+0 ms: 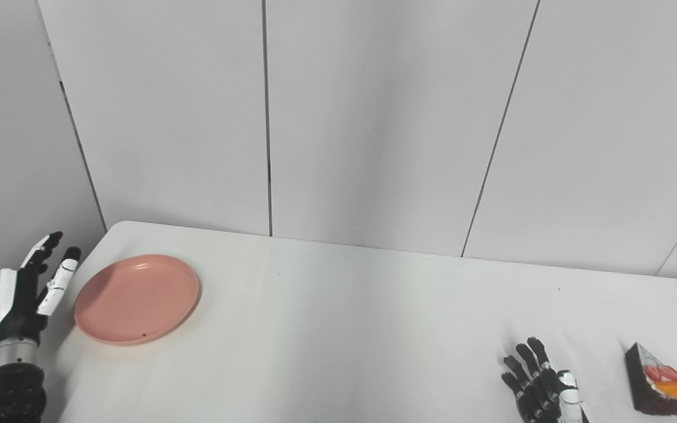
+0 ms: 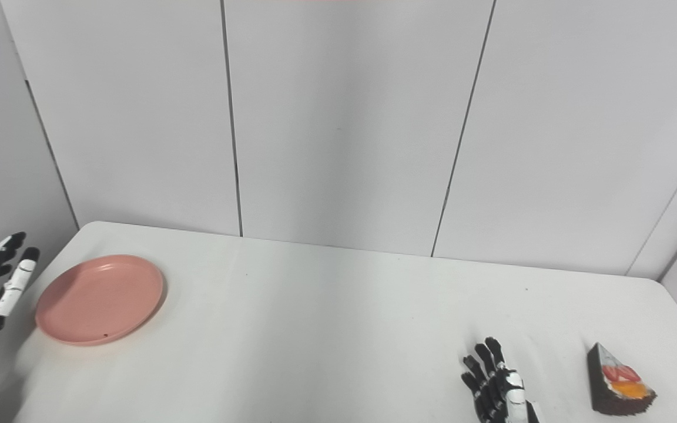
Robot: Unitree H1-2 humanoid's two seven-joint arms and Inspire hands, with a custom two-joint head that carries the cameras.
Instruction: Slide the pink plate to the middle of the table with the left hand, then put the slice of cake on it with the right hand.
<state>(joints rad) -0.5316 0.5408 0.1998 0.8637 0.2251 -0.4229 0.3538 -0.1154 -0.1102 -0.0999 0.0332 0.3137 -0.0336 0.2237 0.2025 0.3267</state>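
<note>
Your left robot hand [image 1: 24, 294] is raised at the table's [image 1: 338, 329] 9 o'clock edge, fingers spread, grasping nothing, just beside the pink plate [image 1: 137, 298]. That plate lies empty at the far left. Your right robot hand [image 1: 541, 385] rests released at 5 o'clock, near the slice of cake [image 1: 656, 382]. The table is white, backed by pale grey wall panels [image 1: 374, 117].

We see bright, even, diffuse light with no glare. The plate [image 1: 137, 298] and cake [image 1: 659, 380] cast only faint, soft shadows on the table [image 1: 338, 329]. Both views are sharp enough, slightly soft overall, and the wall seams lean outward toward the edges.
</note>
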